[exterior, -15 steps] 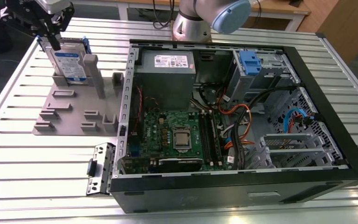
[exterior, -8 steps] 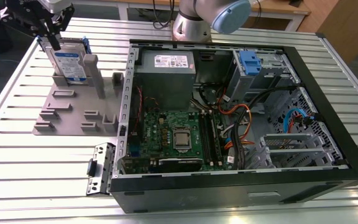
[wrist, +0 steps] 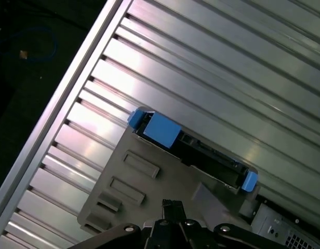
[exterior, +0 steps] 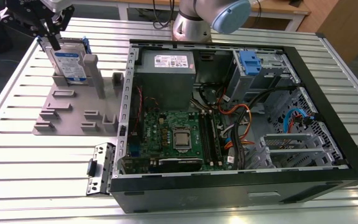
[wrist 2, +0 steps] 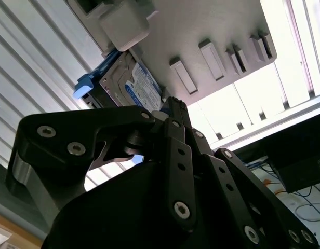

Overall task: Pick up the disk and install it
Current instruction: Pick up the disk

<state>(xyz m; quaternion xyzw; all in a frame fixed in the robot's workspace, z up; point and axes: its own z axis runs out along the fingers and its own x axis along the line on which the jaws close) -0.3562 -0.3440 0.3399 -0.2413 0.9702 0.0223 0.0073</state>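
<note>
From the exterior view I see the disk (exterior: 72, 63) standing on edge in a grey holder (exterior: 73, 116) on the slatted surface (exterior: 30, 177). It sits at the exterior view's far left, outside the open computer case (exterior: 328, 140). The gripper (exterior: 52, 45) hangs at the disk's top edge. The first wrist view looks down on the disk (wrist: 207, 154) between blue rails. The second wrist view shows the disk (wrist 2: 134, 85) label-side. The gripper is shut and holds nothing.
</note>
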